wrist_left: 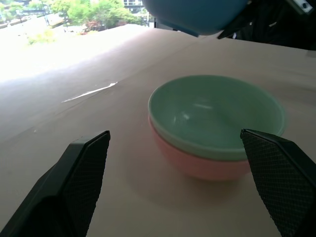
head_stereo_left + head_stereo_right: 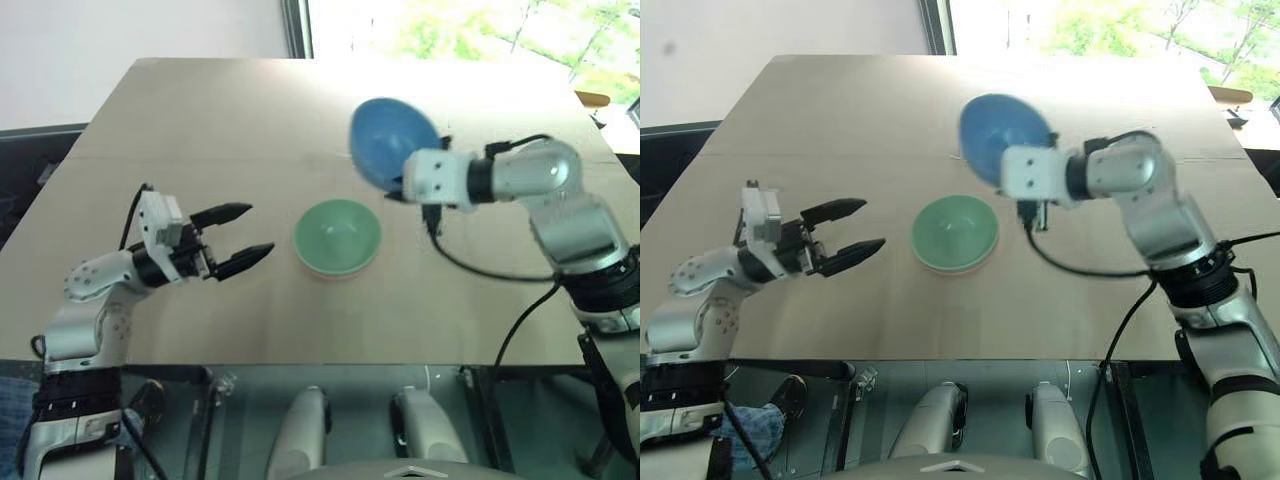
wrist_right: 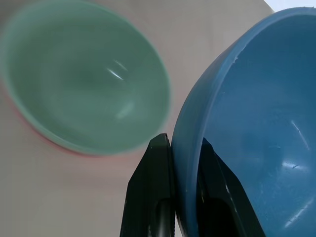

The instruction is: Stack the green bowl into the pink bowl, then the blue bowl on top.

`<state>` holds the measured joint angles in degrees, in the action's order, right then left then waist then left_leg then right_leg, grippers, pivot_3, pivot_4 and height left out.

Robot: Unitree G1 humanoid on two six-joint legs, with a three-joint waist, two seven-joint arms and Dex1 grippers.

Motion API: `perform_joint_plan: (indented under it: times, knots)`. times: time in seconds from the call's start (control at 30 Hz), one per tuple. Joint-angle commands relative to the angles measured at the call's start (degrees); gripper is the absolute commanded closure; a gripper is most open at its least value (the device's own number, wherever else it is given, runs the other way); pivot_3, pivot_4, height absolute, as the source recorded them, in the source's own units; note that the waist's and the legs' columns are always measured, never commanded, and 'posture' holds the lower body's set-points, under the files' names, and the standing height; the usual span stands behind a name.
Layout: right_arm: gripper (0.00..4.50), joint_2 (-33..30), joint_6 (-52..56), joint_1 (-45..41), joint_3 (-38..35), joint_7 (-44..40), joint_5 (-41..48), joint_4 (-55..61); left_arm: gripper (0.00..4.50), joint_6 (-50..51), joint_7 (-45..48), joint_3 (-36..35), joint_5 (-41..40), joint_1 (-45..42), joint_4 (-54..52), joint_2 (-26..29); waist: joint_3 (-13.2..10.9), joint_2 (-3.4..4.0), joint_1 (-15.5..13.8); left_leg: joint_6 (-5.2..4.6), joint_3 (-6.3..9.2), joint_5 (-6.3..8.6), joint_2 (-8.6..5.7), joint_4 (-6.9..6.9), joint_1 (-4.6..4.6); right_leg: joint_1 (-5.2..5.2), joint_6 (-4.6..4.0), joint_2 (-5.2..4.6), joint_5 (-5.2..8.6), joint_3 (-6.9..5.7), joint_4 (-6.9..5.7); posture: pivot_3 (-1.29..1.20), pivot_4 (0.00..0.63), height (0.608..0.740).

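Note:
The green bowl (image 2: 338, 235) sits nested inside the pink bowl (image 1: 197, 165) at the middle of the table; only a thin pink rim shows below it. My right gripper (image 3: 183, 163) is shut on the rim of the blue bowl (image 2: 390, 142), which hangs tilted in the air just right of and beyond the stacked pair. The left gripper (image 2: 243, 236) stands open a little left of the green bowl, its fingers (image 1: 81, 168) pointing at the bowls with nothing between them.
The tan table (image 2: 220, 120) stretches bare behind and around the bowls. A black cable (image 2: 480, 270) trails from my right wrist over the table's right side. The table's front edge runs well below the bowls.

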<state>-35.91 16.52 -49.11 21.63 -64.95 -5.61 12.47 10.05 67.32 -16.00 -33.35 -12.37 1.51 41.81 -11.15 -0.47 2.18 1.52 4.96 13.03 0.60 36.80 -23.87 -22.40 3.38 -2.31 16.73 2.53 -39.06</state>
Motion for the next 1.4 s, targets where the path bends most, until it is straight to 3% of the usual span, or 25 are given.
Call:
perform_joint_plan:
  times: [0.03, 0.4, 0.43, 0.6, 0.77, 0.9, 1.0, 1.13, 1.33, 1.4]
  knots:
    - [4.48, 1.53, 2.94, -0.85, 0.43, 0.17, 0.5, 6.79, 0.0, -1.45, 0.62, -2.2, 0.15, 0.95, -0.61, 1.51, 0.0, 0.0, -0.01, 0.0, 0.0, 0.0, 0.0, 0.03, 0.0, 0.0, 0.0, 0.0, 0.0, 0.0, -0.03, 0.0, 0.15, 0.74]
    - [4.48, 4.08, 5.02, -1.15, 2.11, 0.8, 0.38, 9.46, 0.0, -1.4, 0.24, -2.07, -0.34, 1.05, -1.2, 1.22, 0.02, -0.03, 0.11, 0.0, 0.01, 0.0, -0.01, 0.35, 0.04, -0.06, -0.01, 0.02, 0.01, 0.02, -0.55, 0.0, 0.15, 0.74]
    - [3.7, 4.1, 5.07, -1.36, 2.04, 0.9, 0.3, 9.27, 0.0, -1.44, 0.29, -2.07, -0.37, 1.06, -1.21, 1.2, 0.02, -0.03, 0.14, 0.0, 0.0, 0.0, -0.01, 0.35, 0.04, -0.07, -0.01, 0.02, 0.01, 0.03, -0.59, 0.0, 0.15, 0.74]
    - [1.61, 3.18, 6.76, -1.82, 2.09, 0.46, -0.44, 9.36, 0.0, -1.79, 0.56, -1.9, -0.46, 0.95, -0.98, 0.86, 0.02, -0.03, 0.18, 0.0, -0.01, 0.0, 0.0, 0.36, 0.04, -0.09, -0.01, 0.03, 0.01, 0.04, -0.62, 0.0, 0.15, 0.74]
    - [1.61, 2.17, 11.69, -0.12, -0.7, 1.04, 1.56, 11.23, 0.0, -1.52, -0.1, -1.51, -0.74, 0.85, -1.79, -0.01, 0.02, -0.03, 0.17, 0.0, -0.01, 0.0, 0.0, 0.37, 0.04, -0.1, -0.01, 0.03, 0.01, 0.05, -0.63, 0.0, 0.15, 0.74]
    - [1.61, 0.9, 23.13, 6.49, -12.44, 1.55, 11.6, 13.59, 0.0, -0.61, -1.69, -2.52, -1.73, 2.95, -4.54, -0.99, 0.06, -0.11, -0.16, -0.01, 0.01, 0.0, -0.01, 0.38, 0.02, -0.08, -0.01, 0.02, 0.01, 0.04, -0.6, 0.0, 0.15, 0.74]
    - [1.61, -1.12, 24.27, 10.95, -18.63, 1.84, 15.97, 13.55, 0.0, -0.21, -2.57, -3.38, -2.41, 4.38, -5.93, -1.07, 0.06, -0.11, -0.11, -0.01, -0.03, 0.01, -0.04, 0.39, 0.02, -0.07, -0.01, -0.03, 0.01, 0.07, -0.61, 0.0, 0.15, 0.74]
    - [1.61, -2.83, 21.42, 18.8, -29.09, 2.7, 21.01, 8.08, 0.0, 0.09, -3.41, -4.63, -3.18, 6.73, -7.63, -1.33, 0.06, -0.11, 0.0, -0.01, -0.06, 0.01, 0.01, 0.37, 0.06, -0.07, -0.01, 0.03, 0.01, 0.11, -0.65, 0.0, 0.15, 0.74]
    - [1.61, -5.12, 15.53, 27.0, -35.83, 4.05, 23.32, -0.09, 0.0, 1.21, -8.89, -5.47, -1.57, 8.1, -7.77, -2.13, 0.06, -0.11, 0.02, -0.02, -0.13, 0.01, 0.01, 0.38, 0.11, -0.06, -0.01, 0.04, 0.01, 0.16, -0.68, 0.0, 0.15, 0.74]
    - [1.61, -4.99, 12.5, 30.38, -37.92, 3.37, 24.78, -3.01, 0.0, 3.38, -14.75, -5.02, 1.24, 8.56, -7.05, -2.51, 0.07, -0.11, 0.06, -0.02, -0.15, 0.01, 0.01, 0.38, 0.11, -0.07, -0.01, 0.04, 0.01, 0.19, -0.69, 0.0, 0.15, 0.74]
